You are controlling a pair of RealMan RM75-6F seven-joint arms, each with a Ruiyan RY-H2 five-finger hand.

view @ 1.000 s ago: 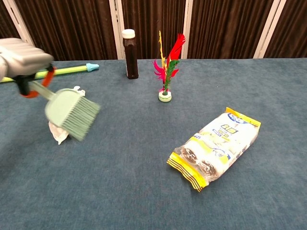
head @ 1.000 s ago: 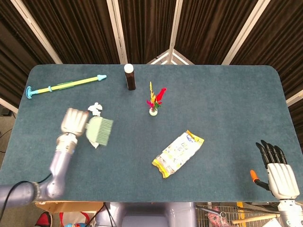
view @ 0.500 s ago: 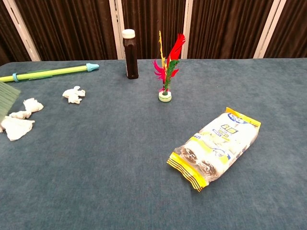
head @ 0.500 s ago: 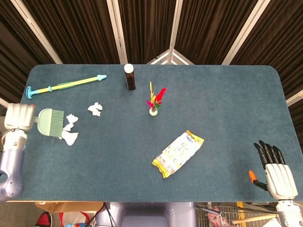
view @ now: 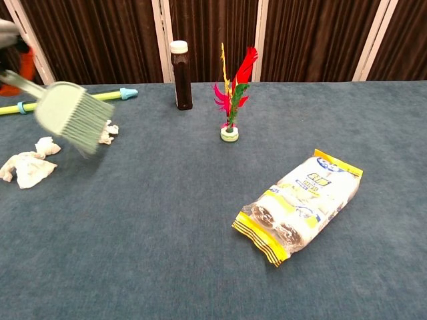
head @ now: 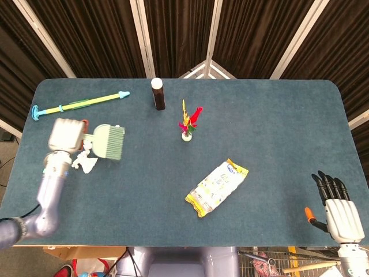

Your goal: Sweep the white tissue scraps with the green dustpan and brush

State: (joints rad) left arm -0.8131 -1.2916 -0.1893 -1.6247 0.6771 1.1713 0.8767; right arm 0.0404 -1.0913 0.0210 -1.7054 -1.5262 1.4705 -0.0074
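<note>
My left hand (head: 66, 135) grips the handle of the green brush (head: 107, 142), which hangs above the table with its bristles pointing right. In the chest view only the hand's edge (view: 7, 30) shows at the top left, and the brush (view: 69, 117) looks blurred. White tissue scraps (head: 87, 163) lie just below the hand; the chest view shows two scraps (view: 28, 167) at the left edge and another scrap (view: 109, 130) half hidden behind the bristles. My right hand (head: 340, 210) is off the table's near right corner, fingers spread, holding nothing.
A brown bottle (head: 158, 95) with a white cap stands at the back. A feather shuttlecock (head: 187, 123) stands mid-table. A yellow packet (head: 217, 186) lies right of centre. A yellow-green stick (head: 81, 104) with blue ends lies at the far left.
The left hand swung the brush from the table's left edge back to the right and lifted it over the scraps. The scraps sit bunched further left than a second ago. The right hand stayed put.
</note>
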